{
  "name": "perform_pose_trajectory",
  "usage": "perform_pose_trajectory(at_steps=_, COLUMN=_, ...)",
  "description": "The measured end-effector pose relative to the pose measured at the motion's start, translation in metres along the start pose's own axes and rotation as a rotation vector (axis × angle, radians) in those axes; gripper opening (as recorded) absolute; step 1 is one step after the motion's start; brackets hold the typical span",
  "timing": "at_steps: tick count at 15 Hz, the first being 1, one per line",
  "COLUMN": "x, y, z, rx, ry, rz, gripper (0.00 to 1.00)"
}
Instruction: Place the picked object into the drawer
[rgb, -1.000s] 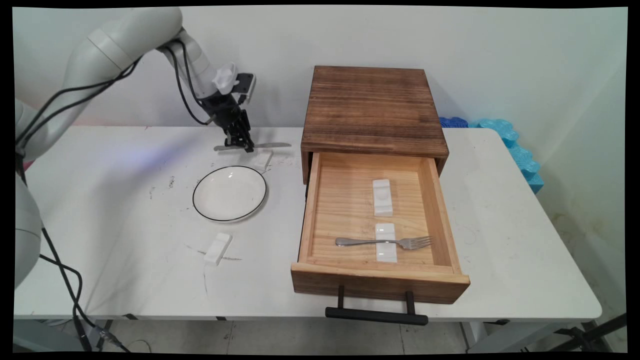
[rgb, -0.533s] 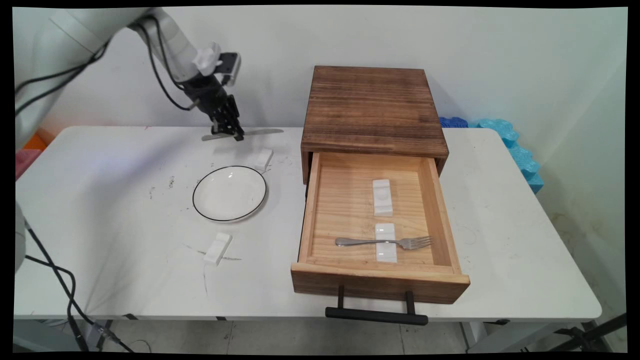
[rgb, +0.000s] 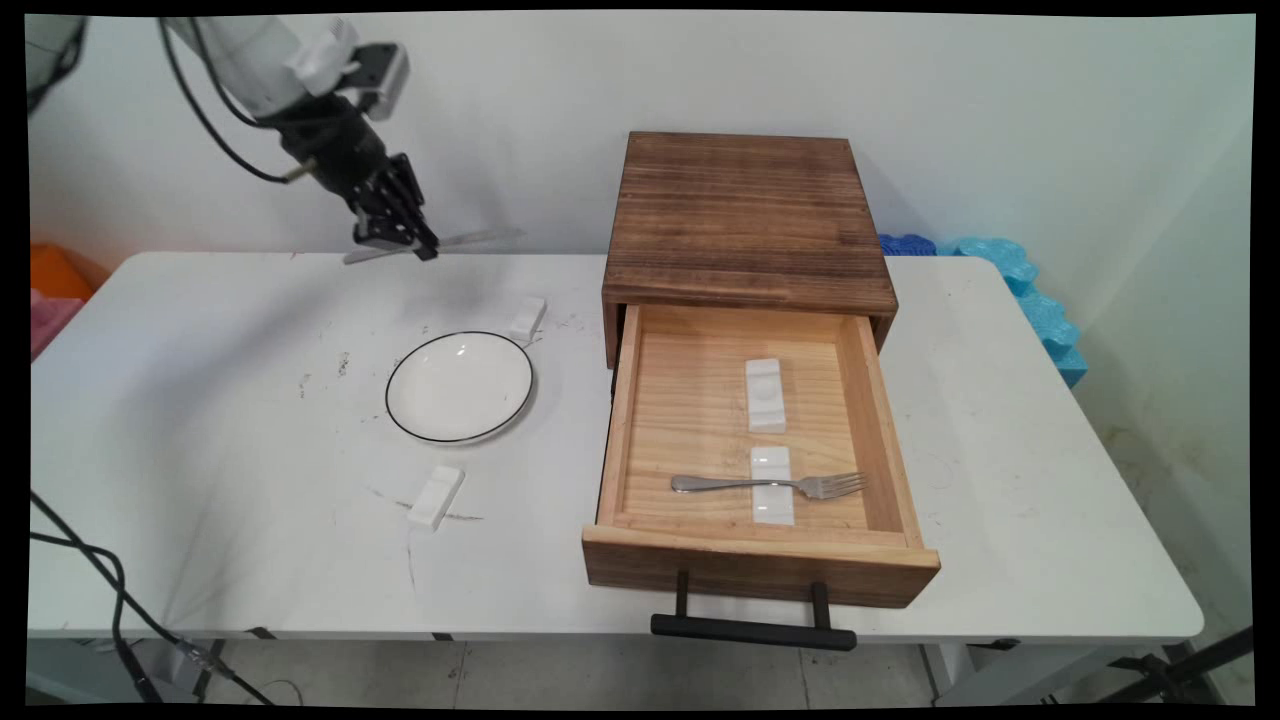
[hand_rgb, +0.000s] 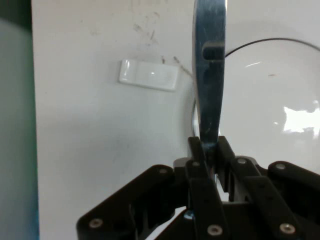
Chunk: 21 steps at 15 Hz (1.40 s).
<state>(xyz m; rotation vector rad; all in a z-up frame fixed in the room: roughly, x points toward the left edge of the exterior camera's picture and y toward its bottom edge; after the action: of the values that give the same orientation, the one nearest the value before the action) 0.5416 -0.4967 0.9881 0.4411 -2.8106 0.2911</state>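
Pincer (rgb: 397, 240) clamped on knife (rgb: 470, 239) | raised above surface (rgb: 200, 420) | plate (rgb: 459, 386) at 5 o'clock

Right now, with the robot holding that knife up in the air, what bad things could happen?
The gripper pinches the knife only at a narrow spot, with both ends sticking out, so the knife could tilt or slip and drop. Under it are the plate and a white rest, which a falling knife might hit. The open drawer juts toward the table's near edge, so a low swing that way could bump it.
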Motion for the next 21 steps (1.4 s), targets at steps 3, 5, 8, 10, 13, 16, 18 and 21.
perform_pose_trajectory(at_steps=3, x=0.01, y=0.018, z=-0.032, rx=0.003, ry=0.023, rz=-0.04, gripper=0.0)
perform_pose_trajectory(at_steps=5, x=0.022, y=0.032, z=-0.053, rx=0.005, ry=0.044, rz=-0.069, gripper=0.0)
perform_pose_trajectory(at_steps=8, x=0.042, y=0.051, z=-0.076, rx=0.008, ry=0.071, rz=-0.098, gripper=0.0)
perform_pose_trajectory(at_steps=10, x=0.057, y=0.061, z=-0.085, rx=0.011, ry=0.09, rz=-0.112, gripper=0.0)
perform_pose_trajectory(at_steps=13, x=0.091, y=0.08, z=-0.092, rx=0.023, ry=0.13, rz=-0.133, gripper=0.0)
perform_pose_trajectory(at_steps=16, x=0.126, y=0.095, z=-0.087, rx=0.037, ry=0.169, rz=-0.142, gripper=0.0)
perform_pose_trajectory(at_steps=18, x=0.152, y=0.104, z=-0.078, rx=0.046, ry=0.197, rz=-0.142, gripper=0.0)
perform_pose_trajectory(at_steps=21, x=0.184, y=0.11, z=-0.061, rx=0.058, ry=0.226, rz=-0.137, gripper=0.0)
